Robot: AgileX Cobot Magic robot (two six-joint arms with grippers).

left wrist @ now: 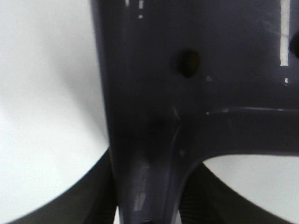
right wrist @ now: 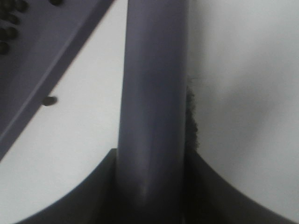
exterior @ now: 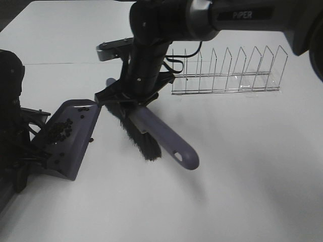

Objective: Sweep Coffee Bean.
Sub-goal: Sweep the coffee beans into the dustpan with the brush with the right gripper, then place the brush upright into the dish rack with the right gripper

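Note:
A purple-grey dustpan (exterior: 75,146) lies at the left, tilted, with many dark coffee beans (exterior: 60,130) piled in it. My left gripper (exterior: 26,151) is shut on the dustpan's handle (left wrist: 154,116), which fills the left wrist view. My right gripper (exterior: 126,98) is shut on the purple-grey brush (exterior: 166,138), just right of the dustpan's lip. The black bristles (exterior: 142,142) rest on the table. One loose bean (exterior: 92,139) lies on the table by the lip; it also shows in the right wrist view (right wrist: 49,100), beside the brush handle (right wrist: 154,93) and the dustpan (right wrist: 42,60).
A wire dish rack (exterior: 227,70) stands at the back right. A grey bar-shaped part (exterior: 113,49) shows behind the right arm. The white table (exterior: 242,176) stretches to the front and right.

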